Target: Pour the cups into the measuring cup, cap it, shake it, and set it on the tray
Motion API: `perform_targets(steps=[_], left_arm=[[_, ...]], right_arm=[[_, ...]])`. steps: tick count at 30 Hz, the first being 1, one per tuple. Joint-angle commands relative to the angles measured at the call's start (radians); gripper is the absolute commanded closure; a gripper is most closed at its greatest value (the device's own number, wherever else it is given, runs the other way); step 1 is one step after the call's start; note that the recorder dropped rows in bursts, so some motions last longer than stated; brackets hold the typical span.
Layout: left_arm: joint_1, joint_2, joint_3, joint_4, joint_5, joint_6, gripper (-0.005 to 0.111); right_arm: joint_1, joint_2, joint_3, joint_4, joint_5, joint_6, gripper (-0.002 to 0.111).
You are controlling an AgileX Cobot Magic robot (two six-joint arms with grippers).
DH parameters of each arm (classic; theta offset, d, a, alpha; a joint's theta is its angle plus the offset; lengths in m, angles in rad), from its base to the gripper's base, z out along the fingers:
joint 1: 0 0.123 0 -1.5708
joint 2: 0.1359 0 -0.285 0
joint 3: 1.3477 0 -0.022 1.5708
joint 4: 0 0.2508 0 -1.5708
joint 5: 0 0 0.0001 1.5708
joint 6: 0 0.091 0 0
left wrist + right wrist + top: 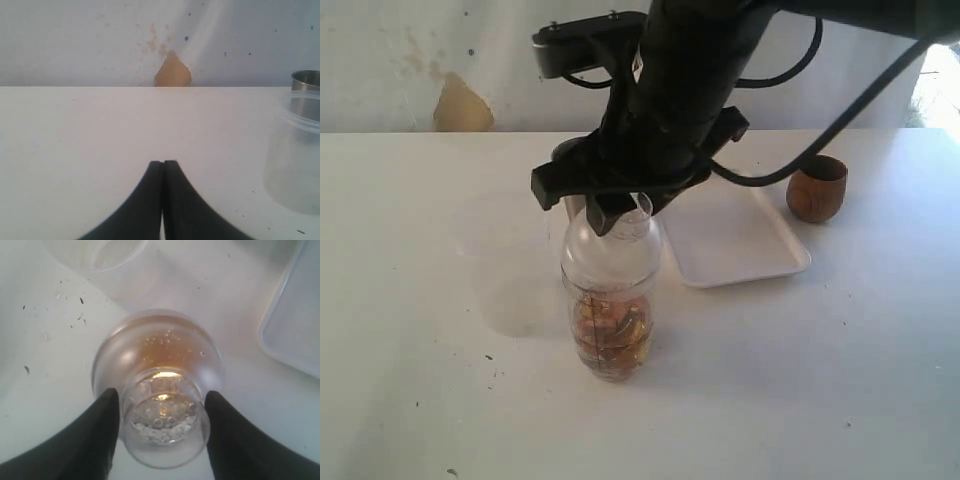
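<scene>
Measuring cup (610, 330), capped, amber contents, upright on table (420, 350).
The domed lid (160, 350) is clasped by the right gripper (162, 405); the tray (735, 240) lies just beside the cup; the left gripper (163, 170) is closed and empty.

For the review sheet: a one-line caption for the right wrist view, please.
Right pincer grips the domed lid on the measuring cup of amber liquid, white tray alongside.

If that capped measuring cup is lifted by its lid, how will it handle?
Likely bottom-heavy: liquid sits low in the measuring cup. The smooth domed lid looks slippery and might pull off. Tall and narrow, it could tip if nudged.
</scene>
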Motion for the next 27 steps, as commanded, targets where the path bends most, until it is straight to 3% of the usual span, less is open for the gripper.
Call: perform_targets(steps=[1, 27], left_arm=[[-0.001, -0.004, 0.004, -0.005, 0.001, -0.004, 0.107], [-0.001, -0.004, 0.004, -0.005, 0.001, -0.004, 0.107]], right_arm=[[0.000, -0.002, 0.001, -0.009, -0.046, 0.000, 0.108], [0.000, 0.044, 0.001, -0.009, -0.082, 0.000, 0.108]])
